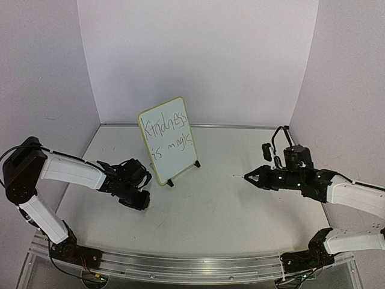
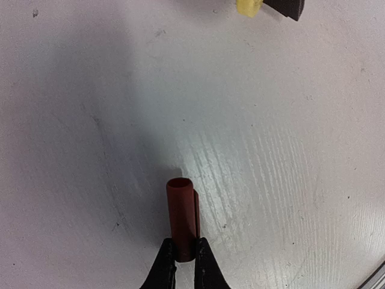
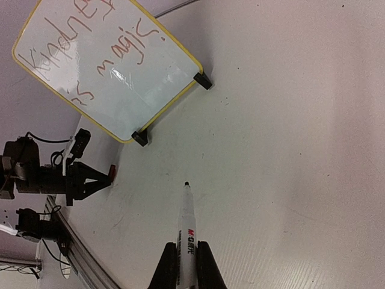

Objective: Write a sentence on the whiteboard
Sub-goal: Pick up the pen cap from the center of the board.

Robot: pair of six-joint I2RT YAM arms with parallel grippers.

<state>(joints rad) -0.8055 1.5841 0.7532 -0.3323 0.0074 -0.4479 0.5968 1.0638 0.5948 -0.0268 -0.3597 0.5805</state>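
Whiteboard [image 1: 167, 139] standing on scuffed white table [image 1: 228, 205]; plain white walls [image 1: 204, 60] behind.

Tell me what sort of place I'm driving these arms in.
Probably a robotics test cell: plain white walls box in the white table on three sides, an aluminium rail runs along its near edge, and a small whiteboard stands on it.

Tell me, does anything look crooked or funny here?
Mostly tidy. The whiteboard stands turned at a slant to the back wall, and its writing is wobbly. The marker in the right tool is uncapped; the left tool holds the cap.
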